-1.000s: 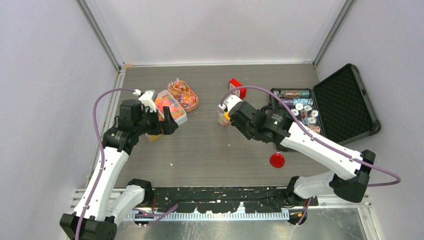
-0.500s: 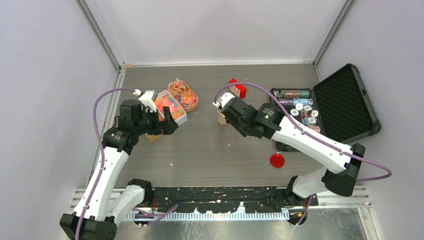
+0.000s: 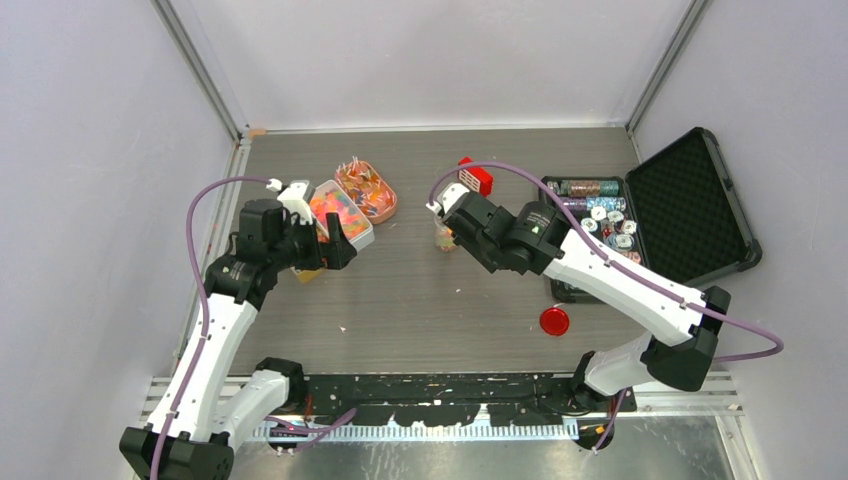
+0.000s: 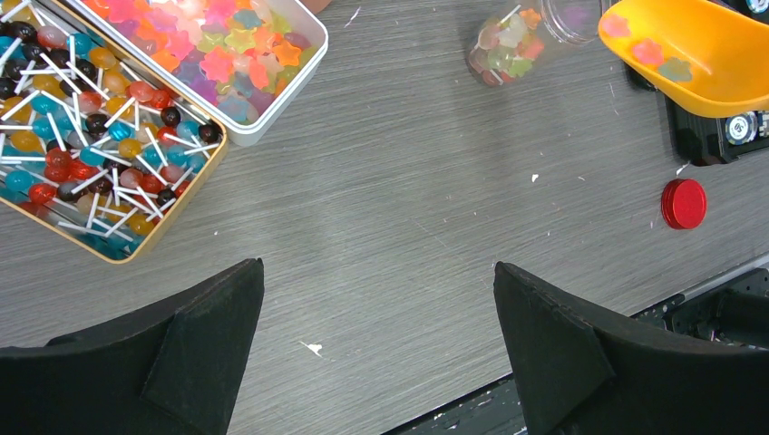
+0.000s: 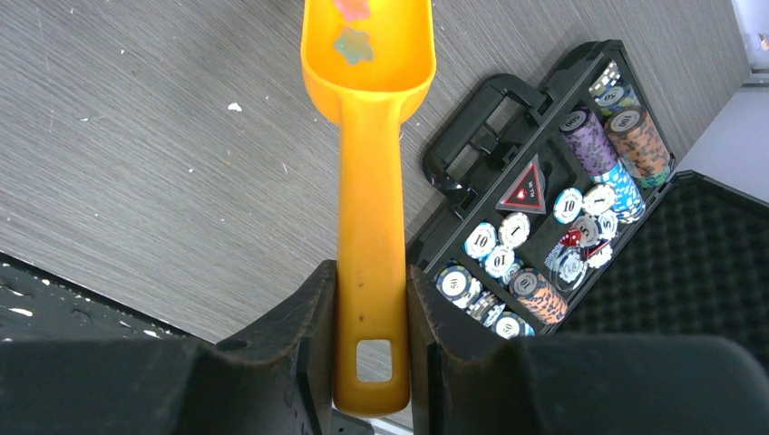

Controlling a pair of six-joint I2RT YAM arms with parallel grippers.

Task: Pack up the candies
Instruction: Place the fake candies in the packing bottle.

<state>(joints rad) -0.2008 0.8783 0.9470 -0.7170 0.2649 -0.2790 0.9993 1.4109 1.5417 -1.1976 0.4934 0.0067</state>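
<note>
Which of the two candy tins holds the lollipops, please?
The copper-coloured tin: its lollipops have white sticks; the white tin beside it holds star-shaped gummies.

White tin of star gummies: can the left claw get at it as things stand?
Probably yes: the left claw is open and empty, the white tin lidless close ahead, nothing between.

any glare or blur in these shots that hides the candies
Left wrist: sharp, though glare bleaches the star candies in the white tin near the top edge. Right wrist: the yellow scoop is crisp and evenly lit. Top external: soft, even light, but the jar is too small to read.
</note>
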